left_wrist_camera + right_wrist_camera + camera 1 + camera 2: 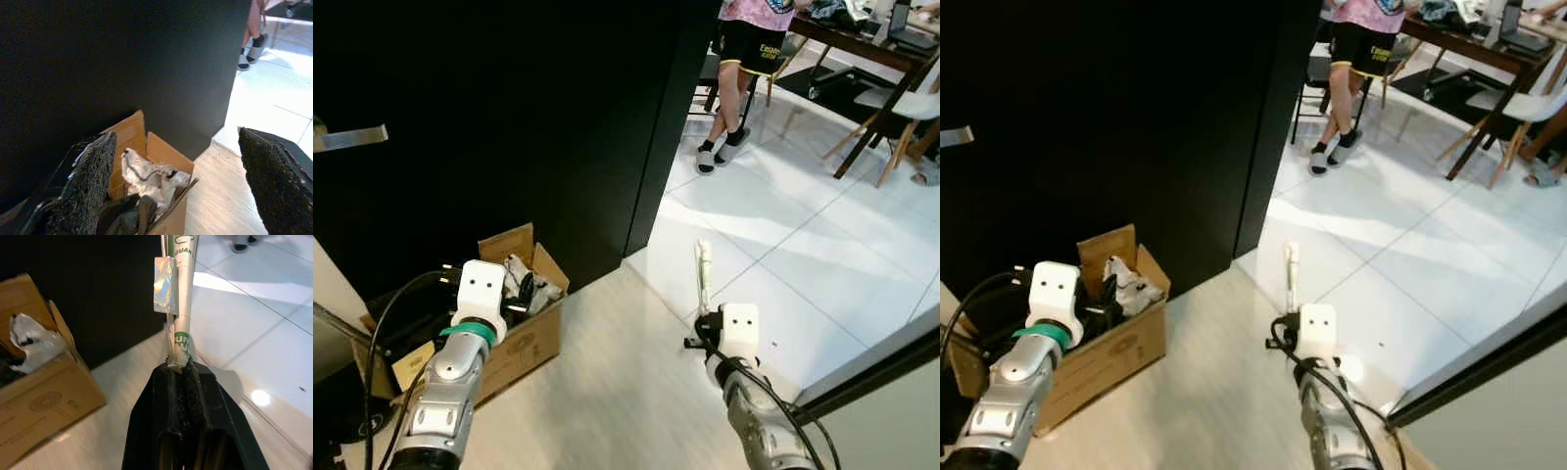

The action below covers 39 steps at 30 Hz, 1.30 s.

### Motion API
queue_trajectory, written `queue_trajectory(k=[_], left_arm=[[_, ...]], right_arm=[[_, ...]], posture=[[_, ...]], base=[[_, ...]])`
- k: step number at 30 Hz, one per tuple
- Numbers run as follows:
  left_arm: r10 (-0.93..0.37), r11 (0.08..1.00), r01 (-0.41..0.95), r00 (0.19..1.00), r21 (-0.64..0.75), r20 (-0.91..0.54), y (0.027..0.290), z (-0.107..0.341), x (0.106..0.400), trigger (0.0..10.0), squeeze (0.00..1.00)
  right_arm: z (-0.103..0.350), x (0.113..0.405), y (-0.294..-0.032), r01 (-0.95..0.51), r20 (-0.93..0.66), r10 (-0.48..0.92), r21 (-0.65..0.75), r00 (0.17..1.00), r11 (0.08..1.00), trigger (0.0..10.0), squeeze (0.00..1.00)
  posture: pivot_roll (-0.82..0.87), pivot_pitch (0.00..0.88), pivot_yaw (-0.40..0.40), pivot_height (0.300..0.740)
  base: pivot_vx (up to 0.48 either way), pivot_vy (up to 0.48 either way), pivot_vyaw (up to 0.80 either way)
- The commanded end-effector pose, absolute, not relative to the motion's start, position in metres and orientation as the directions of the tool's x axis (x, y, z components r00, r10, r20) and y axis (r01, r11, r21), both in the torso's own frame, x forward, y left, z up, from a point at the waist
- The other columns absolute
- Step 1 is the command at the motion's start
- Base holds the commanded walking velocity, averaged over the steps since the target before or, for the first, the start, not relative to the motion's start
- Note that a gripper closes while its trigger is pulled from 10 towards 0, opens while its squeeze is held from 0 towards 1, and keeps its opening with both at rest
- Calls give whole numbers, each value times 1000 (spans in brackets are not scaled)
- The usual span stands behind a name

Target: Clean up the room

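Observation:
My right gripper (180,368) is shut on a long white wrapper tube (182,289) with green print and a silver patch; the same tube (703,274) sticks up and forward over the pale floor. My left gripper (171,176) is open, its wide black fingers (90,181) held above a brown cardboard box (514,338) against the black wall. The box (168,161) holds crumpled white and dark scraps (149,178). The box (41,387) lies to the left of the held tube.
A black wall panel (509,117) with a metal handle (352,137) stands just behind the box. A person in sandals (724,142) stands on the white tiles beyond. A dark table (867,49) and chairs (901,113) stand at the far right. A dark ledge (876,367) runs along my right.

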<state>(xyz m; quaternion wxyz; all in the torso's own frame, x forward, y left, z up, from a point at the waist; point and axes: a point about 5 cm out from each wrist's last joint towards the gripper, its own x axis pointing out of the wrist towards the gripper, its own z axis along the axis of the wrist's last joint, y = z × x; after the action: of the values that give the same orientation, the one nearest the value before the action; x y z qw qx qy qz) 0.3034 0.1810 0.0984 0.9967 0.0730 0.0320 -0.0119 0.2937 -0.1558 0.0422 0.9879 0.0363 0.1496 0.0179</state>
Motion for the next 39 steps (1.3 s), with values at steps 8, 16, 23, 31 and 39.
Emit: queue_trajectory(k=[8, 16, 23, 31, 39], left_arm=[[-2, 989, 13, 997, 150, -78, 183, 96, 299, 10000, 0], [18, 990, -7, 997, 141, -74, 181, 95, 297, 10000, 0], [38, 990, -28, 997, 137, -72, 179, 94, 293, 10000, 0], [58, 991, -49, 996, 125, -73, 179, 93, 290, 10000, 0], [72, 988, -58, 994, 146, -88, 178, 89, 284, 10000, 0]], right_arm=[[45, 299, -152, -81, -309, 94, 56, 946, 995, 10000, 0], [54, 309, -151, -146, -294, 147, 24, 944, 989, 10000, 0], [63, 315, -153, -200, -281, 193, 2, 940, 980, 10000, 0], [67, 318, -152, -236, -280, 224, -10, 934, 972, 10000, 0], [71, 314, -154, -308, -287, 292, -11, 912, 951, 10000, 0]], posture=[[159, 25, -83, 740], [136, 52, -118, 740], [115, 71, -154, 740], [106, 83, -170, 740], [77, 110, -204, 740]], base=[[340, 0, 800], [339, 0, 800], [339, 0, 800], [338, 0, 800], [83, 0, 200]])
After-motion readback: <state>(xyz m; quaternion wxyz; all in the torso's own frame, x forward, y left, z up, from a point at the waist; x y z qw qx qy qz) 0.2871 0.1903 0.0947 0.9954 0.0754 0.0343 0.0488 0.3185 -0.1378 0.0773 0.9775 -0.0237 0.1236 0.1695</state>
